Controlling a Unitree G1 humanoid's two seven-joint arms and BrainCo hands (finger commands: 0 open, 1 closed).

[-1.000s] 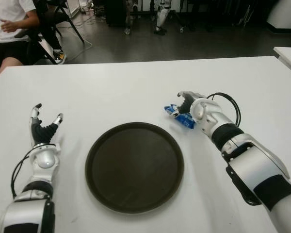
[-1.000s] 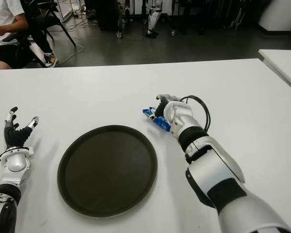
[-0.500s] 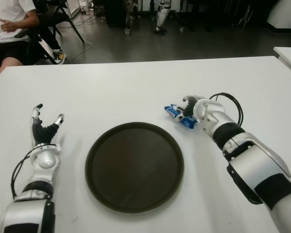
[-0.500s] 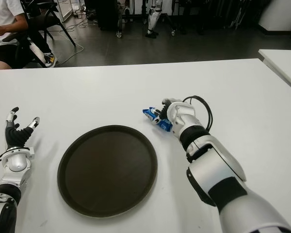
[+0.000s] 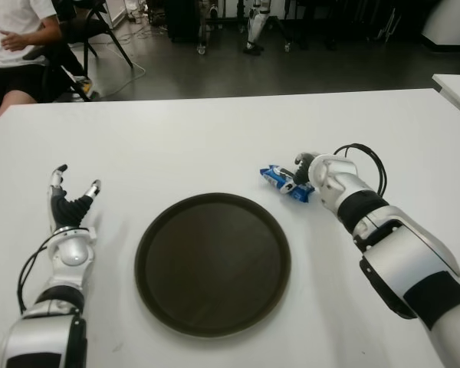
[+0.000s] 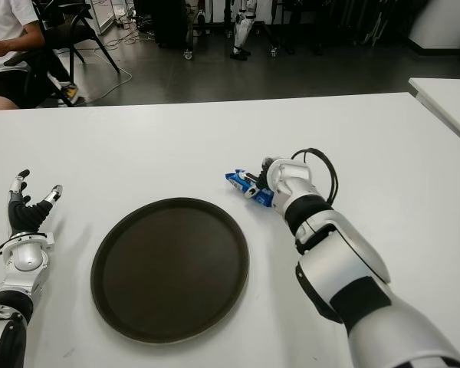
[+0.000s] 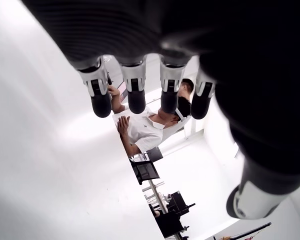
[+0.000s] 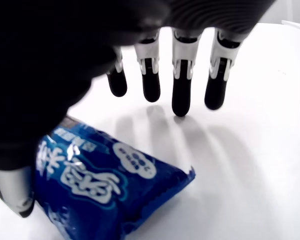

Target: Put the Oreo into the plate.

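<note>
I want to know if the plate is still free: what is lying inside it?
The plate holds nothing; its whole dark inside shows bare. The Oreo pack lies on the white table beyond its rim, by the open right hand.

One Oreo pack (image 5: pixel 284 181), one plate (image 5: pixel 212 263), at least two people.

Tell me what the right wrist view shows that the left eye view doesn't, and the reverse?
Only the right wrist view shows the right hand's fingers extended above the table, not closed on the Oreo packet, and its printing. Only the left eye view shows the empty plate, the left hand open left of it, and a seated person. Both show the packet lying on the white table.
</note>
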